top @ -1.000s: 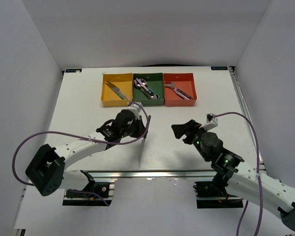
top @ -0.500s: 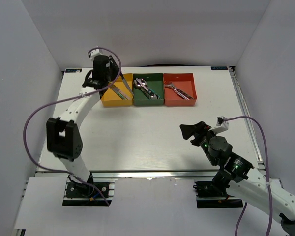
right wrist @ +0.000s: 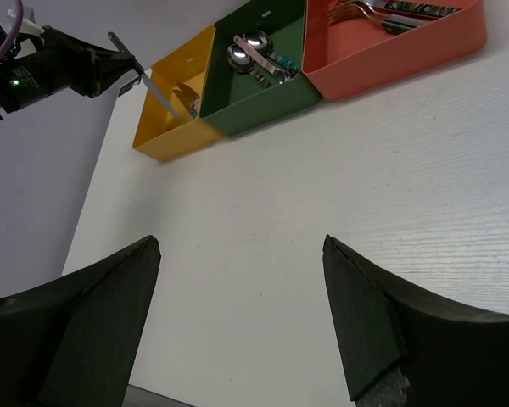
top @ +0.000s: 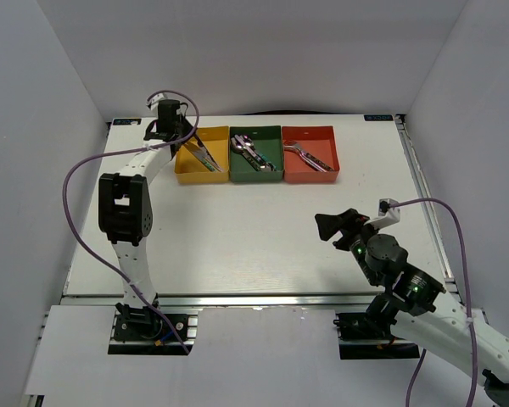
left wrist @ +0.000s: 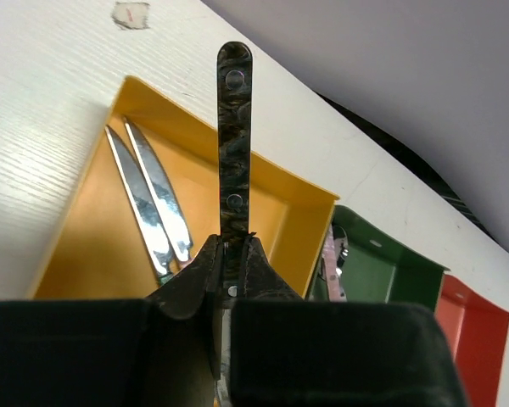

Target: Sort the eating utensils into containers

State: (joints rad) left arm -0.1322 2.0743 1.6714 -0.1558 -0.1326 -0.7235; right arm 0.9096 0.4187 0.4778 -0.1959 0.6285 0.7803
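Observation:
My left gripper is shut on a utensil with a dark green patterned handle. The handle sticks out past the fingertips, above the yellow bin; its silver blade points down into the bin. Two silver knife blades lie in that bin. From above, the left gripper hovers at the yellow bin's back-left corner. The green bin holds spoons and the red bin holds forks. My right gripper stands open and empty over bare table, seen from above at the near right.
The three bins stand side by side at the back of the white table. White walls close in the left, back and right. The left arm's purple cable loops out over the table's left edge.
The left arm swung from the table's middle up and back to the yellow bin, carrying the utensil. The right arm moved a little to the right, still open.

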